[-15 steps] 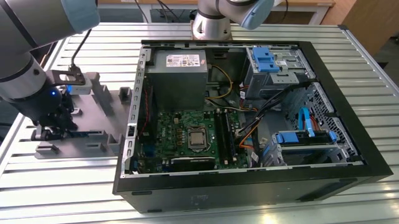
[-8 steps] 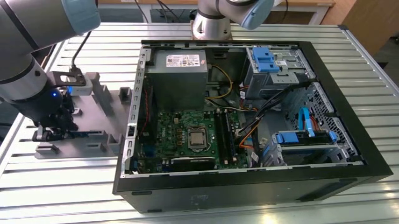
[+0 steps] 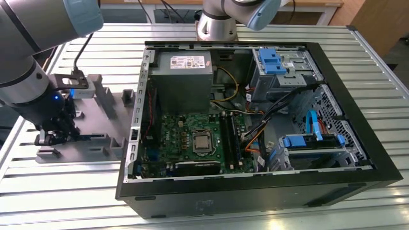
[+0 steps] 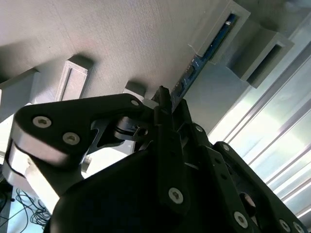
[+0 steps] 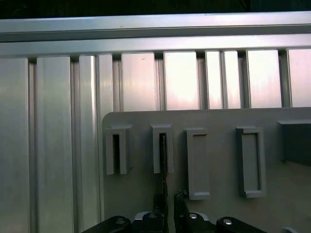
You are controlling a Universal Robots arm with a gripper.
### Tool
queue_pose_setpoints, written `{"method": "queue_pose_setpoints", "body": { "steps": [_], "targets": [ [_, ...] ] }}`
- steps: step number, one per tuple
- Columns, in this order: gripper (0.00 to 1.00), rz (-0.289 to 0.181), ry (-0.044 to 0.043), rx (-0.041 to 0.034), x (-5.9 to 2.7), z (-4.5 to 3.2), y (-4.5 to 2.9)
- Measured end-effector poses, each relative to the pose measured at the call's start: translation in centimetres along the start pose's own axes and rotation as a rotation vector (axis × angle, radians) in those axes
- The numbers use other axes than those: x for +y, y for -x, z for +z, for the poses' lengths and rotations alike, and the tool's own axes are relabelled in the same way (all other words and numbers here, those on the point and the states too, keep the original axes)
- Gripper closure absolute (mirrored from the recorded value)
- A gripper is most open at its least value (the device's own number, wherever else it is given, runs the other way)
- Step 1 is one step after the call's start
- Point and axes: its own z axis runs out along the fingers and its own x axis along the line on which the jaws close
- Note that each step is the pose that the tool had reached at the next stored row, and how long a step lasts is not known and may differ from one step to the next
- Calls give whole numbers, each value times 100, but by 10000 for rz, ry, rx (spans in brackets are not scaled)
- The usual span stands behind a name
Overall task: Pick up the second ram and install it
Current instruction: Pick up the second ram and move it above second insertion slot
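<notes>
Facing second ram (image 4: 194, 65), slotted in fixture (image 5: 221, 121): end effector (image 5: 168, 201).

The arm (image 3: 26, 57) reaches over from its base at the back and bends down at the exterior view's left, wrist pointing straight down. The gripper (image 3: 54, 136) sits low, and its dark linkages spread wide in the second wrist view. Its fingers (image 5: 159, 206) are drawn in close, with the thin edge of the second ram (image 4: 194, 65) between them.
</notes>
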Motion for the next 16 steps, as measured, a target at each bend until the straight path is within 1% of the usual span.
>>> {"method": "queue_pose_setpoints", "body": {
  "steps": [4,5,9,16],
  "targets": [
    [78,0,0,-1,0,1,0],
    [85,0,0,-1,0,1,0],
    [86,-1,-1,0,1,2,-1],
    [86,-486,17,18,-1,10,-19]
  ]
}}
